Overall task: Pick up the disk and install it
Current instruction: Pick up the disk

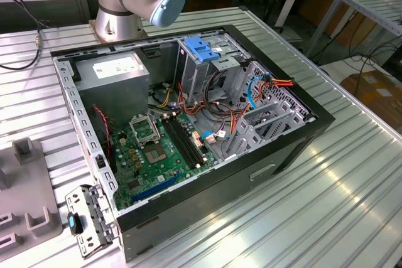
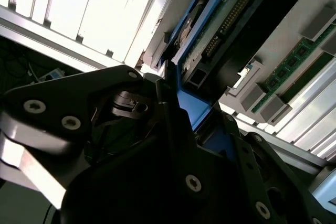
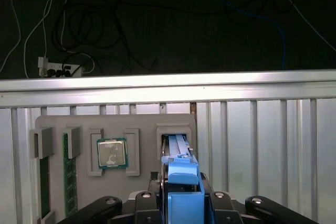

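A: Between the jaws, that's where we put the disk [image 3: 177, 148]. It stands on edge in a slot of the grey holder [image 3: 142, 121], blue rail uppermost.

B: Agreed. Long axis?

A: It runs straight out from the wrist toward the table's edge rail [image 3: 168, 83], in line with the gripper [image 3: 182, 182]. No offset to either side that we can see.

B: Jaw state?

A: We read them as pressed against the disk's two flanks, pinching it. In the second wrist view the blue rail fills the gap with no daylight around the gripper [image 2: 197, 114].

B: Lifted or seated?

A: Can't tell; its far end sits within the slot frame.

B: Neighbours?

A: Processor chip [image 3: 111, 153] just beside the slot, memory sticks [image 3: 69, 182] beyond that, all on the holder.

B: Destination?

A: We judge the grey cage [image 1: 198, 76] in the open computer case [image 1: 207, 218], seen in the exterior view.
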